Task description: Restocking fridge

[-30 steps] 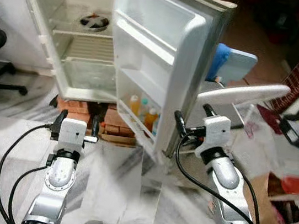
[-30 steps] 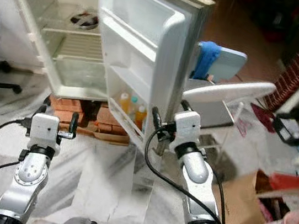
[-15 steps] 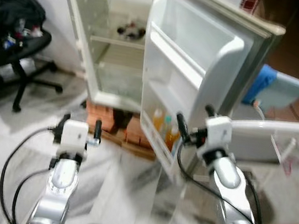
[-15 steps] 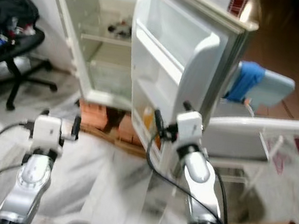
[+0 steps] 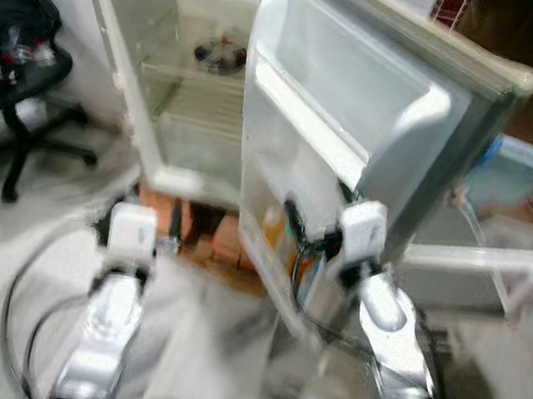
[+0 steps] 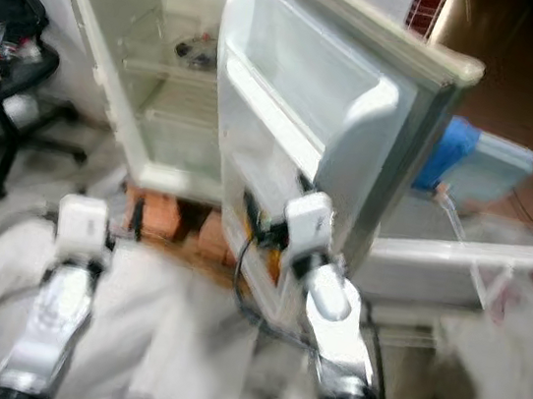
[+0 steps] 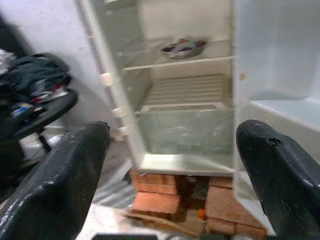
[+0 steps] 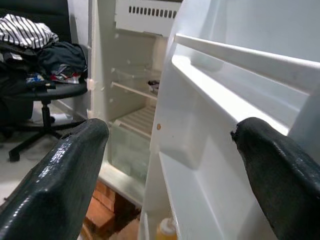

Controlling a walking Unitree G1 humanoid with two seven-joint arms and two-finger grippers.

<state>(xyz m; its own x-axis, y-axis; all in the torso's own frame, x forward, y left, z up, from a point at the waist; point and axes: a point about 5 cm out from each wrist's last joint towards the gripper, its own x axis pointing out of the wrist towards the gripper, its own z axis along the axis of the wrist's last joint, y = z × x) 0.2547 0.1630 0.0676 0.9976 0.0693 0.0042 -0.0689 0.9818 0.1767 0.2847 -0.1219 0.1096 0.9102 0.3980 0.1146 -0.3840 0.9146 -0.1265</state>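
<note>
Approach phase, head views blurred, nothing carried.

Far left: office chair (image 5: 19,90) piled with clothes, well apart from the fridge (image 7: 150,115), floor between them free.

Left tool (image 7: 170,165) spread wide, empty, aimed at the open cabinet. Inside: a bowl (image 7: 183,48) on the upper shelf, slatted shelf (image 7: 187,90) under it bare, clear drawer (image 7: 190,132) at the bottom. Cabinet propped on bricks (image 7: 165,192), so a low sill to mind.

Centre: fridge door (image 5: 357,123) swung out toward the robot, upper bins bare. Bottles (image 5: 286,234) in the lowest door bin; a yellow one with a white cap (image 8: 167,227) visible in the right wrist view.

Right tool (image 8: 170,170) also wide apart, holding nothing, close to the door's inner face, near the bottle bin.

Judgement: stock not in hand yet. Next likely a fetch, or a reach into the lower door bin.

Tight spot on the right: door edge just beside the right arm, white counter (image 5: 496,260) behind it. Plenty of room left of the door.
</note>
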